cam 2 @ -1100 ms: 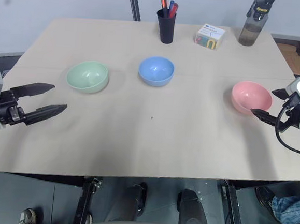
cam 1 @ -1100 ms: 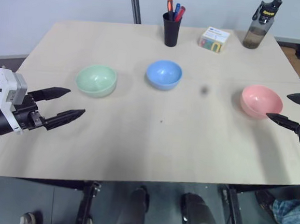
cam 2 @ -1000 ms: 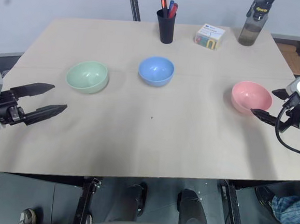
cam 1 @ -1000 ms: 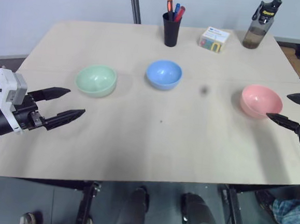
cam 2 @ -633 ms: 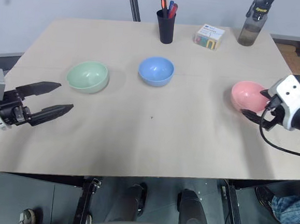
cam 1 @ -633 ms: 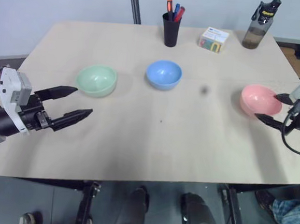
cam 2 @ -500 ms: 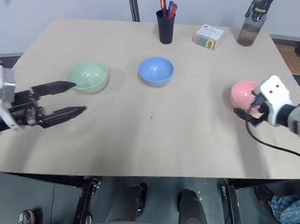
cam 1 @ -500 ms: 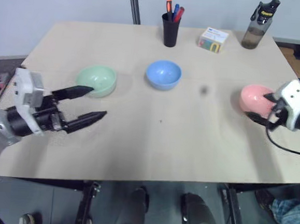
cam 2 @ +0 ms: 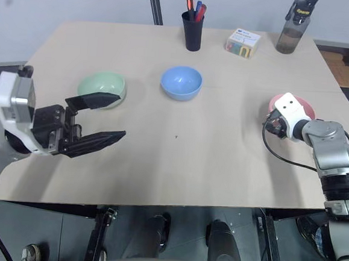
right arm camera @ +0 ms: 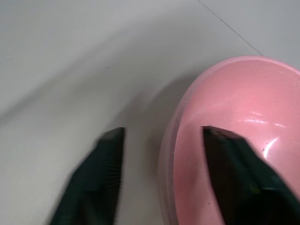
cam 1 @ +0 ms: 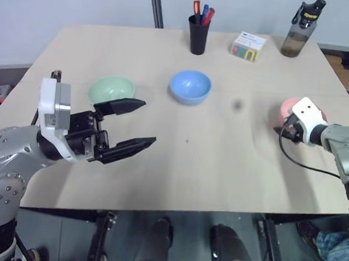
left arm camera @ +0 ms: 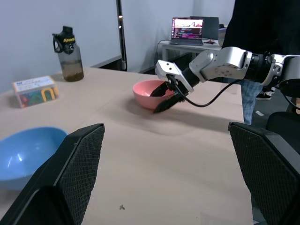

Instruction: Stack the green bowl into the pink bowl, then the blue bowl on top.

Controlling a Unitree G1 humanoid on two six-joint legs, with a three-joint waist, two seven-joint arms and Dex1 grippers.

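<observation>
Nothing is stacked yet: your right hand (right arm camera: 161, 183) straddles the pink bowl (right arm camera: 234, 136) rim at about seven o'clock, unclosed; your left hand (cam 1: 135, 124) is spread, empty.

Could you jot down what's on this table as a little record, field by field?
green bowl: on the table's left, empty
blue bowl: middle, empty
pink bowl: right, nothing stacked in it
right gripper: one finger inside the pink bowl's rim, one outside
left gripper: open, above the table near the green bowl
table's far edge: pen cup, box, bottle
</observation>
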